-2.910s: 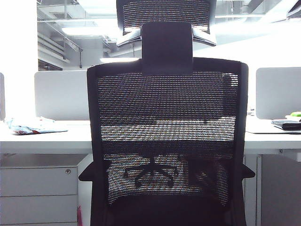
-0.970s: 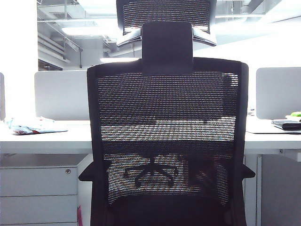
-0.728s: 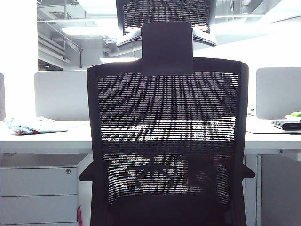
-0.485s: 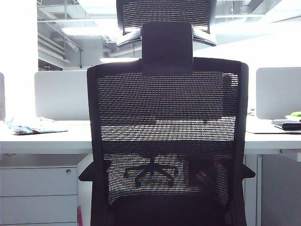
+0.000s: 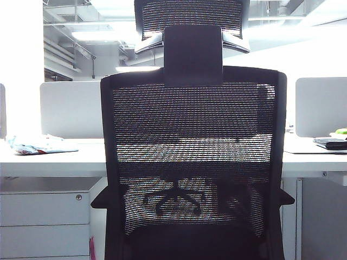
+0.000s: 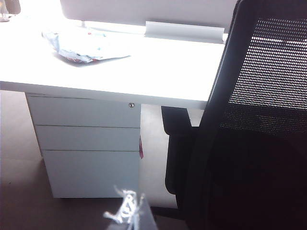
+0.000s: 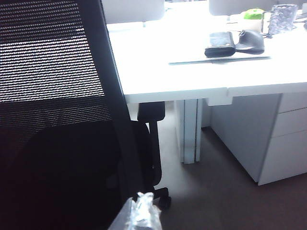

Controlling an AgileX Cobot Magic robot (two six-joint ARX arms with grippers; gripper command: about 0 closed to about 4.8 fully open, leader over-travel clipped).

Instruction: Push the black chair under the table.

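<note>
drawers (image 6: 86,143) flank black chair (image 5: 192,162) facing table (image 5: 54,161); left gripper (image 6: 128,213), right gripper (image 7: 142,211) (both closed, empty).

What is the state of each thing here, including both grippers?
black chair: upright, backrest toward the camera, seat not fully under the table.
table: chair armrests near its front edge.
drawer cabinet: drawers closed.
left gripper: only a tip visible, beside the chair, closed, empty.
right gripper: only a tip visible, closed, empty.

Open floor between black chair (image 6: 249,143) armrest and drawer cabinet (image 6: 86,143) under table (image 6: 158,76).
</note>
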